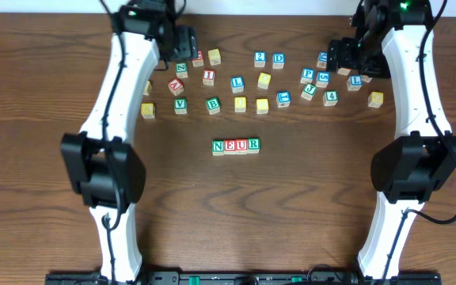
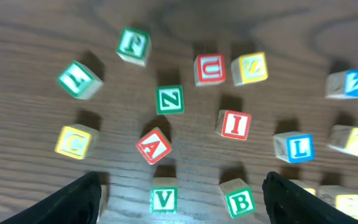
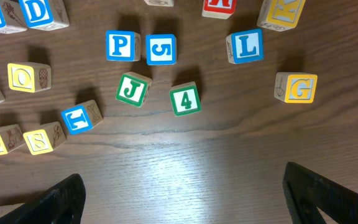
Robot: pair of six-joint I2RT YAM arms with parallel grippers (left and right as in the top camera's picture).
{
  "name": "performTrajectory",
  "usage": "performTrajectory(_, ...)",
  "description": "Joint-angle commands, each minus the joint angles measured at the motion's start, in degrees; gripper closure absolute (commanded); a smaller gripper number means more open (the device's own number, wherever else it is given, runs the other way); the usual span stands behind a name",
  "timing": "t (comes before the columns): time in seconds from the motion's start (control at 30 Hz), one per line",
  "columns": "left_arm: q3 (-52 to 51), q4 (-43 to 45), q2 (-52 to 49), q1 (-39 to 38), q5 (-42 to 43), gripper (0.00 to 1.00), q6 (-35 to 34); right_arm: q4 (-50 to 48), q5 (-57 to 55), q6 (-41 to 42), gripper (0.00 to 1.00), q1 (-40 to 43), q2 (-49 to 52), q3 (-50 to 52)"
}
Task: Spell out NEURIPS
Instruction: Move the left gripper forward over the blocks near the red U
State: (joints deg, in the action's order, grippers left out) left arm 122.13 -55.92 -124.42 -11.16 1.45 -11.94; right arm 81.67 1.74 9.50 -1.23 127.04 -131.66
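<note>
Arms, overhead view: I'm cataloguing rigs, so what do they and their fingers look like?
Both left arm and right arm have white shells, bulky black joint housings and thin black cables; a green light glows near the right wrist. The fingers are plain black.

Red I block (image 2: 234, 124), blue P block (image 3: 120, 45), brown woodgrain table (image 3: 185, 162)

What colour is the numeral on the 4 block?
Green, on the 4 block; clearest in the right wrist view.

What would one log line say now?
spelled: NEUR row | likely next: red A block | left gripper: open | right gripper: open
</note>
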Motion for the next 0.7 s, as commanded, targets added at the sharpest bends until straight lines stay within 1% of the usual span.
performTrajectory(0.0, 1.2, 0.2, -2.7, -1.4, 0.3, 0.18, 0.0, 0.2, -0.1, -0.8, 0.04, 0.3, -0.2, 0.2)
performTrajectory(0.2, 1.2, 3.6, -6.1, -4.5, 0.0, 0.18, 0.0, 0.2, -0.1, -0.8, 0.03, 0.3, -0.2, 0.2)
performTrajectory(0.3, 1.2, 5.6, -8.2, -5.7, -2.3, 0.18, -0.7, 0.4, -0.1, -0.8, 0.04, 0.3, -0.2, 0.2)
performTrajectory(0.67, 1.0, 11.3, -13.6, -6.3, -2.3, 0.18, -0.6, 0.5, -0.1, -0.8, 0.04, 0.2, -0.2, 0.2)
